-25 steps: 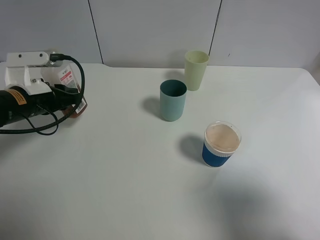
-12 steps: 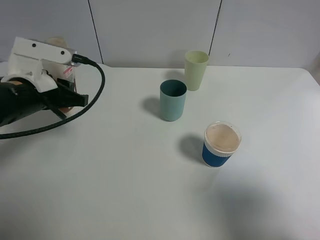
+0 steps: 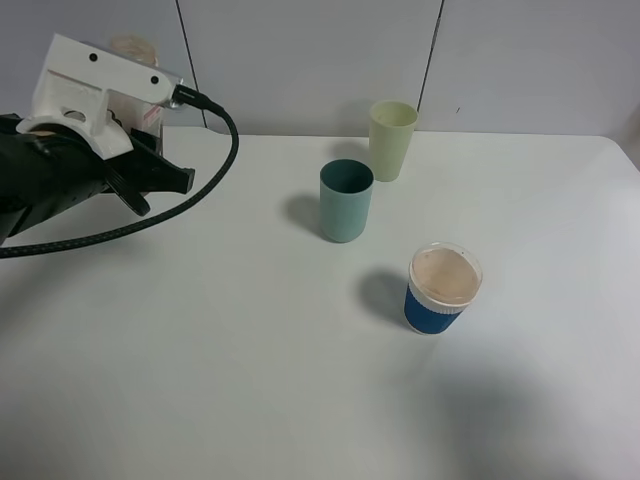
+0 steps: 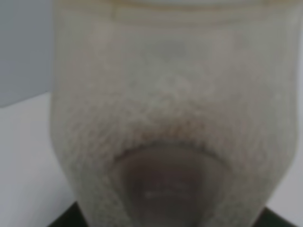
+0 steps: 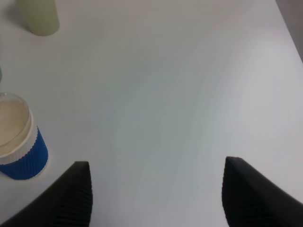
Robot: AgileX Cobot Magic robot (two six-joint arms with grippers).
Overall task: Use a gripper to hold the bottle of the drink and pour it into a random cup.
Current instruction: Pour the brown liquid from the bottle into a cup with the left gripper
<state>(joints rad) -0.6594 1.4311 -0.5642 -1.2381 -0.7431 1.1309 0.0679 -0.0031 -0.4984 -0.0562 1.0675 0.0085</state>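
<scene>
Left wrist view: bottle [image 4: 170, 118] fills the frame, clamped in my left gripper [image 3: 150, 168], apparently clear of the bench [image 3: 300, 380]. Grasp done; carry and pour remain. Cup [image 3: 346, 200] stands well apart, out beyond the fingertips. Right gripper [image 5: 156, 189] spread wide, holding nothing.

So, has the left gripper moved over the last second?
Yes. The left gripper has lifted in the high view; the teal cup stayed put.

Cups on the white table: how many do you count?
3: plain teal tumbler mid-table; pale yellow-green tumbler behind it, right; blue-sleeved clear-lidded cup nearest the camera.
</scene>
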